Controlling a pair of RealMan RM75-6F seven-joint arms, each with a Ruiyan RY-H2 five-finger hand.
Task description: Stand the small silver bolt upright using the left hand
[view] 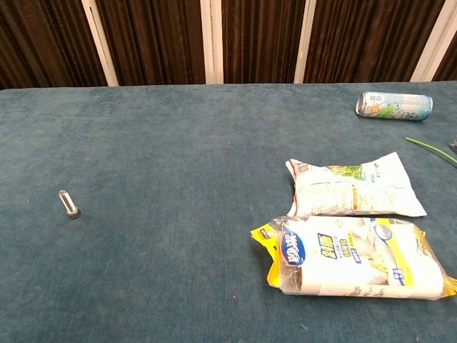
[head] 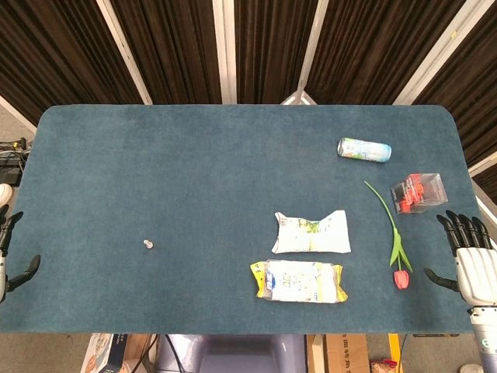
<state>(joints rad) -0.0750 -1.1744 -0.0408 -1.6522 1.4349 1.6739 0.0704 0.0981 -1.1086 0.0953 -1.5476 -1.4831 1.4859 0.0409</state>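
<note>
Small silver bolt (view: 69,204) stands on its head on the left part of the blue table (head: 194,171), shaft up, long axis near vertical with a slight lean. Left hand (head: 6,260) at the table's left edge, well apart, fingers spread, empty. Right hand (head: 472,260) likewise spread, empty.

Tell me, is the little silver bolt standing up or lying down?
Standing up, it looks like. The chest view shows the small silver bolt resting on its wider end with its shaft pointing up, slightly leaning; nothing touches it.
</note>
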